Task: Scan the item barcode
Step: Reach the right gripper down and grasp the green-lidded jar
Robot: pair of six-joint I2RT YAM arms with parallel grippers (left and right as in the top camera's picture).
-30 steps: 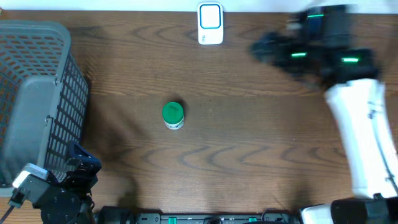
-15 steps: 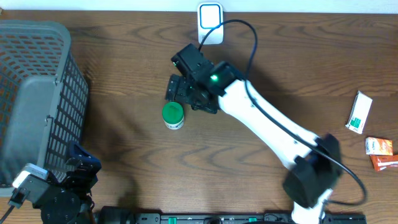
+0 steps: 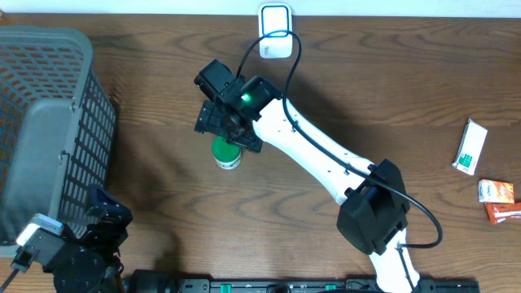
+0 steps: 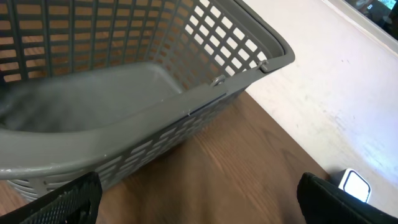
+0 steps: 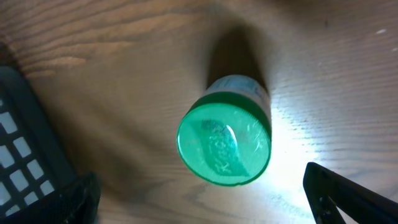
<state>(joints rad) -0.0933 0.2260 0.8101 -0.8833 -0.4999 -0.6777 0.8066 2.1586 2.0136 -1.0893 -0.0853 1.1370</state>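
Status: early, nothing scanned yet. The green-capped bottle (image 3: 226, 151) sits on the worktop (image 3: 342, 89), apparently upright with cap up and not yet lifted. No barcode shows in any view, so I can't tell which side the label faces. The right hand (image 3: 218, 122) hovers directly over the bottle with its fingers spread wide and nothing in them. In the wrist view the cap (image 5: 225, 144) sits between the two fingers with clear gaps either side, no contact. The scanner (image 3: 275, 31) is well beyond the bottle at the far edge of the worktop. The basket (image 3: 89, 122) is well off to the bottle's left. The left hand (image 3: 102, 220) is parked near-left of the bottle by the basket's near corner, also released and empty, and its camera sees mostly basket. Left to do, as I judge it: descend, close on the bottle, lift, carry it to the scanner and turn the barcode toward it. Versus a second ago, the right arm was away far right of the bottle, blurred. Half a second ago its hand was just on the scanner side of the bottle, and now it's centred over the cap. Bottle, basket and left arm haven't moved. A small box (image 3: 470, 146) and orange packets (image 3: 498, 195) far right of the bottle, hidden by the arm a second ago, are now exposed.
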